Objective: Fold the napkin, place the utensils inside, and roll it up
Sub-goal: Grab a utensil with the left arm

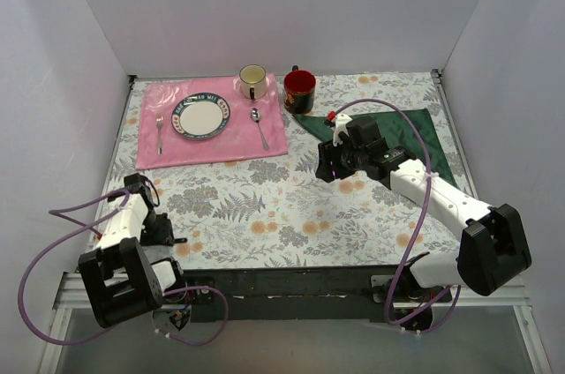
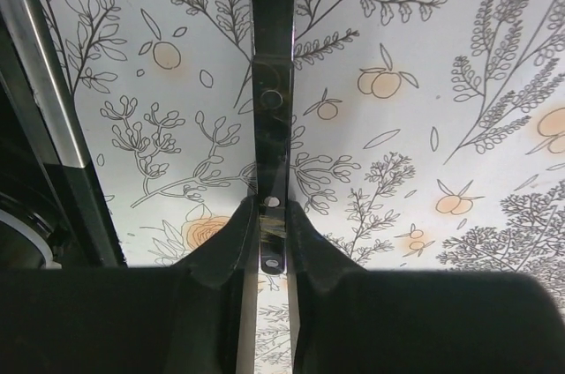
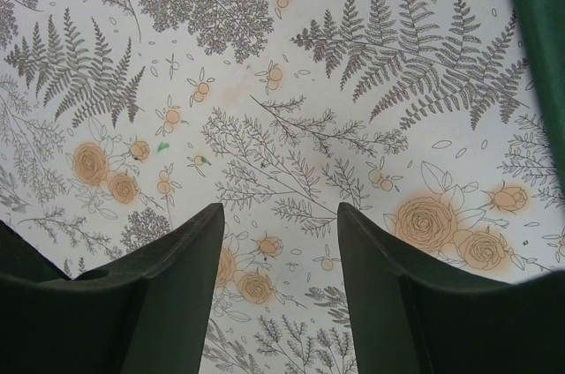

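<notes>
The left gripper point(image 2: 269, 220) is clamping a black-handled utensil point(image 2: 272, 83), well apart from the red mug point(image 1: 299, 90). The right gripper point(image 3: 280, 215) is hovering released near the mug. The napkin point(image 1: 413, 131) is lying just beside the mug.

Back wall point(image 1: 282, 12): plain pale panel, meeting the surface in a straight seam.
Side walls: left wall point(image 1: 53, 83) and right wall point(image 1: 521, 48), the same pale panels, closing in toward the back.
Surface point(image 1: 265, 206): white covering printed with grey ferns, leafy sprigs and orange roses.
Near edge: black rail point(image 1: 291, 281) across the front, with a silvery metal strip point(image 1: 530, 325) beneath it.
Floor: dull grey area point(image 1: 309, 343) below the rail, too little showing to tell more.
Light: soft, even, with faint shadows.
</notes>
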Tool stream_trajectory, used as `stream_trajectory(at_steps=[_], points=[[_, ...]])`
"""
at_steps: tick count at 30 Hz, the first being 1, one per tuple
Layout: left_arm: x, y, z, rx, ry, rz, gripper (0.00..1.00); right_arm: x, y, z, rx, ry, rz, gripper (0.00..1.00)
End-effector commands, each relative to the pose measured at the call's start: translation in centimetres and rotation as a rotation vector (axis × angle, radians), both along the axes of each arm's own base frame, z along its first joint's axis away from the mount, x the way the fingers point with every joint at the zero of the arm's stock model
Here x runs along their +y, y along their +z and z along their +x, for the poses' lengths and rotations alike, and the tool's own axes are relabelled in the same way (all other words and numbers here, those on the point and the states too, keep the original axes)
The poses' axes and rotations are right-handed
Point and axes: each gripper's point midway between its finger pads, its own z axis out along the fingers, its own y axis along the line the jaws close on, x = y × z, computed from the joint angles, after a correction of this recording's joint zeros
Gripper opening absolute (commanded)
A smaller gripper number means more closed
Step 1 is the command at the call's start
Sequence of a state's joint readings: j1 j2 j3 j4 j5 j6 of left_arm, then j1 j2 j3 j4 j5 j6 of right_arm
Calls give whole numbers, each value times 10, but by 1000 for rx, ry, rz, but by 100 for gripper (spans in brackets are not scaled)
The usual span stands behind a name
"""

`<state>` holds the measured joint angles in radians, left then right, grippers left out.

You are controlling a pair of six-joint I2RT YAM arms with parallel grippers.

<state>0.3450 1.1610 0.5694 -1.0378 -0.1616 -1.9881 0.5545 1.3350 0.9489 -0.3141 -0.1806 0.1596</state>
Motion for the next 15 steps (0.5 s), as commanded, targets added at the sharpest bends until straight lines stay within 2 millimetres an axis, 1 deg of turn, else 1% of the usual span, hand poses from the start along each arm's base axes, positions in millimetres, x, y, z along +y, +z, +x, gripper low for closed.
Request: stream_trajectory(at_steps=[1, 2, 3, 5, 6, 7, 8, 9, 10, 11, 12, 13, 15], points=[[15, 12, 17, -96, 220, 79, 0, -7, 4, 0, -27, -14, -16, 62], [15, 19, 20, -117, 176, 83, 0, -6, 4, 0, -25, -9, -20, 62], [16, 31, 31, -161, 143, 80, 0, -6, 7, 2, -31, -10, -21, 63], [10, 44, 42, -203, 55, 83, 0, -7, 9, 4, -37, -14, -26, 63], [9, 59, 56, -244, -4, 106, 0, -7, 10, 4, -38, -16, -25, 64], [-6, 65, 63, -256, -104, 109, 0, -5, 11, 4, -33, -9, -17, 65], [-16, 72, 72, -280, -175, 116, 0, -2, 13, 3, -32, 5, -6, 66], [-27, 81, 86, -315, -265, 122, 0, 1, 16, 2, -24, 19, 8, 66], [-60, 88, 103, -387, -433, 92, 0, 11, 19, -6, 0, 74, 52, 67], [-79, 93, 113, -435, -529, 59, 0, 18, 21, -11, 18, 118, 83, 68], [-95, 94, 120, -459, -592, 34, 0, 27, 24, -18, 37, 170, 125, 69], [-133, 108, 133, -567, -740, -18, 0, 40, 33, -32, 64, 262, 203, 70], [-164, 117, 141, -628, -829, -48, 0, 51, 37, -45, 91, 327, 280, 73]])
